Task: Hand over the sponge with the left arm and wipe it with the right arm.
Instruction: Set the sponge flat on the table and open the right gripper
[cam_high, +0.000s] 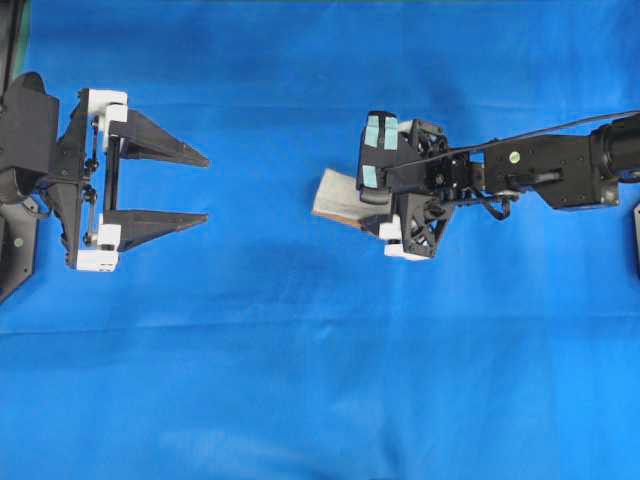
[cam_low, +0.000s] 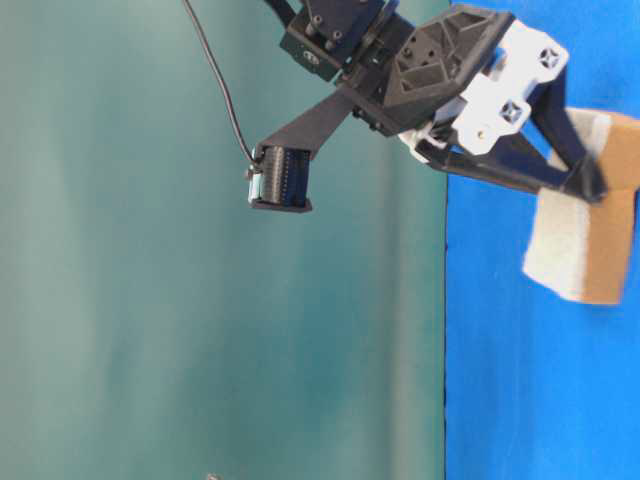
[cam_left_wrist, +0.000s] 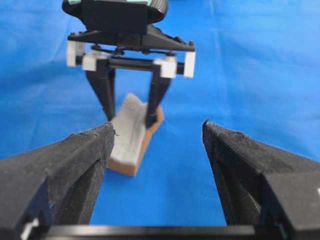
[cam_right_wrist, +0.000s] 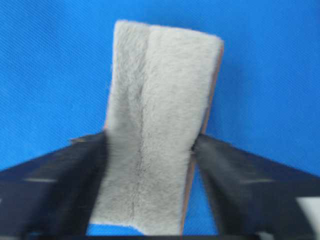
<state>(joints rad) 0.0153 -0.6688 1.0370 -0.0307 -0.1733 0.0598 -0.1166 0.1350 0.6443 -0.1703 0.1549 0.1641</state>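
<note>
Item: sponge, lying on blue cloth between right gripper fingertips, which are touching both sides; release unconfirmed. Left gripper is waiting wide, empty. Advice: wiping needs firm, level pressure.

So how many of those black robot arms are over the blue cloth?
2. The left arm sits at the left edge, its fingers apart and empty. The right arm reaches in from the right, over the sponge.

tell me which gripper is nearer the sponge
Right. The right gripper has a finger on each side of the sponge. The left gripper sits open, well apart from it across the blue cloth.
</note>
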